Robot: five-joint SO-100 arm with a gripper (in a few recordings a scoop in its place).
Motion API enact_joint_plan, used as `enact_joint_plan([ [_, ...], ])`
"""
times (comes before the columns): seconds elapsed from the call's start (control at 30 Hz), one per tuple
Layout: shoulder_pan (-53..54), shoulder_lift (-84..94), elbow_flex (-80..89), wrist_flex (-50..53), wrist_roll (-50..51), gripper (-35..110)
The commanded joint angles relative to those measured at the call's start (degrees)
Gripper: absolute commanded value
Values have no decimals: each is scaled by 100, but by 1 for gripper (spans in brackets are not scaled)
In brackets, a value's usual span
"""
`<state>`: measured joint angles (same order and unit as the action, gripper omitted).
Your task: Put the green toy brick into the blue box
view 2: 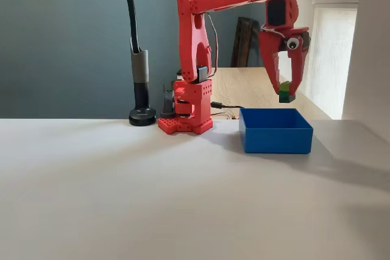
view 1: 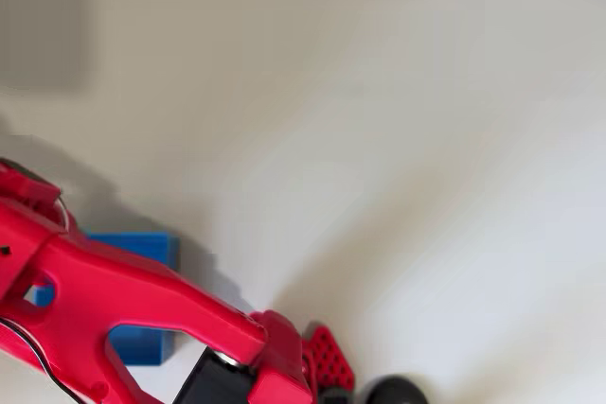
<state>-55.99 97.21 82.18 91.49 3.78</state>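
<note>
One small green toy brick [view 2: 285,92] hangs in the air, pinched between the tips of the red gripper [view 2: 285,91], lime layer on top and darker green beneath. In the fixed view it sits clear above the blue box [view 2: 275,131], over the box's right half, with open air between brick and rim; so the coming move, I'd judge, turns on a plain drop or a short lowering straight down. How far the brick stands toward or away from the camera over the box I cannot tell from here. The fingers point downward and are narrowed onto the brick. The arm reaches out from its red base [view 2: 185,109] with the upper link upright and the forearm stretched nearly level to the right, wrist bent down. From overhead, the arm [view 1: 123,305] covers much of the box [view 1: 151,248] on the pale table [view 1: 379,139].
</note>
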Motion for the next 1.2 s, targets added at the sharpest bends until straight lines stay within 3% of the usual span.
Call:
enact_joint_plan([
  [0.0,-255,220,325,105,193,0],
  [0.8,-765,193,1134,-352,-176,2],
  [1.17,-765,193,1099,-325,-193,27],
])
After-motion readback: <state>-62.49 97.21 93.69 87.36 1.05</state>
